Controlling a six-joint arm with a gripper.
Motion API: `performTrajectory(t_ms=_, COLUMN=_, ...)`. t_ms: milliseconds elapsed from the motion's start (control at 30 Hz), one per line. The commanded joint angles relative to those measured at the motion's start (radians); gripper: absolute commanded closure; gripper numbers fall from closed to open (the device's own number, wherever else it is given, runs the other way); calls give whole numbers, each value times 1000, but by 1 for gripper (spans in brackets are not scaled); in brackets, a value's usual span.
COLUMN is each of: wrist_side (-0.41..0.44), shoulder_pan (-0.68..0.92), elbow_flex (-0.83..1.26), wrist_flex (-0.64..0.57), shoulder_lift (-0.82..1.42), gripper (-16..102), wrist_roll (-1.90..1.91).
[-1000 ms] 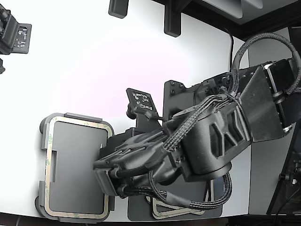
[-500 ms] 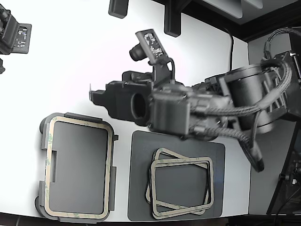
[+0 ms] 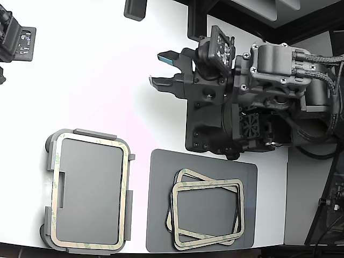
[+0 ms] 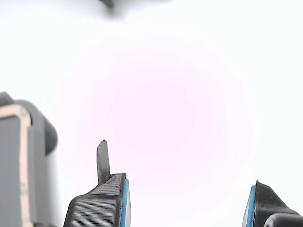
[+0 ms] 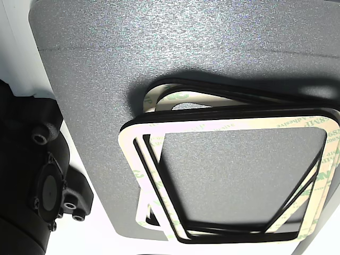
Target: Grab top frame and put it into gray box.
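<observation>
Gripper (image 3: pixel 161 69) spread wide | empty | above bare table (image 3: pixel 97 64)

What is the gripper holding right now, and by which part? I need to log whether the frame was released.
Nothing. The gripper is open and empty above the white table; a frame lies in the gray box.

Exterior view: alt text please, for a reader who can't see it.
The open, empty gripper hovers over the white table. A cream frame lies in the gray box at the exterior view's left; more frames sit stacked on a dark mat beside it.
</observation>
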Motion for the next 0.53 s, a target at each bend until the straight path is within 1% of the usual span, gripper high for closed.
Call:
performTrajectory(t_ms=0, wrist_side=-3, shoulder_pan=-15, elbow_flex=167, wrist_flex=-6, shoulder_lift=219, gripper=-14, wrist_roll=-29)
performTrajectory(t_ms=67, wrist_side=0, shoulder_pan=-14, elbow_flex=193, wrist_flex=-2, shoulder_lift=275, gripper=-14, wrist_roll=-32)
performTrajectory(t_ms=100, wrist_side=-18, shoulder_pan=-12, elbow_flex=204, wrist_flex=-2, shoulder_lift=305, gripper=-14, wrist_roll=-46)
performTrajectory(t_ms=133, wrist_side=-18, shoulder_pan=-12, elbow_flex=207, wrist_flex=8, shoulder_lift=319, gripper=-14, wrist_roll=-48)
performTrajectory(t_ms=233, wrist_side=-3, shoulder_pan=-12, elbow_flex=209, wrist_flex=3, shoulder_lift=319, gripper=-14, wrist_roll=-37)
performTrajectory(t_ms=500, wrist_side=-6, shoulder_pan=-12, elbow_flex=209, wrist_flex=3, shoulder_lift=321, gripper=-14, wrist_roll=-38)
